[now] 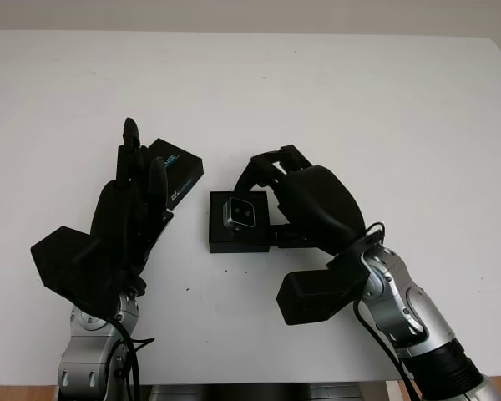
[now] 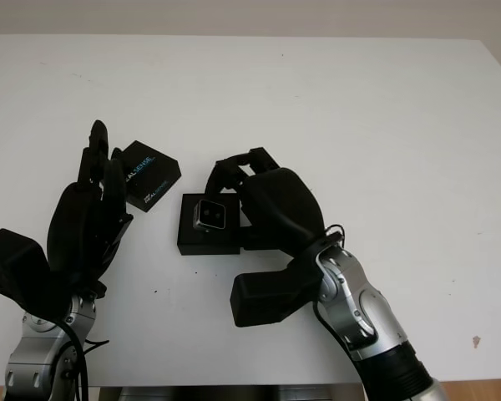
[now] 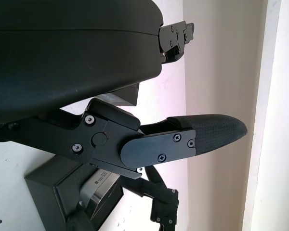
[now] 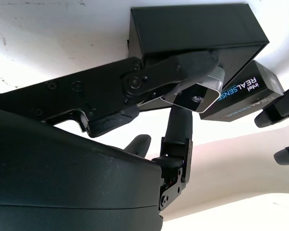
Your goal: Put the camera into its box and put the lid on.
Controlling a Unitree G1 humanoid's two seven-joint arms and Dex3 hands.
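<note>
Both matte black three-finger hands [image 1: 125,217] [image 1: 305,196] have smooth rounded shells. Silver metal forearms [image 1: 397,305] carry thin black cables. Small screws stud the finger links [image 3: 154,147].

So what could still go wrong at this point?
The right hand has its fingers on the camera over the open box; a tilted release might leave it sitting crooked. The lid lies against the open left hand, which could nudge it further away.

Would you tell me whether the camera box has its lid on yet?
Not yet: the box is open with the camera inside, and the lid lies beside it.
</note>
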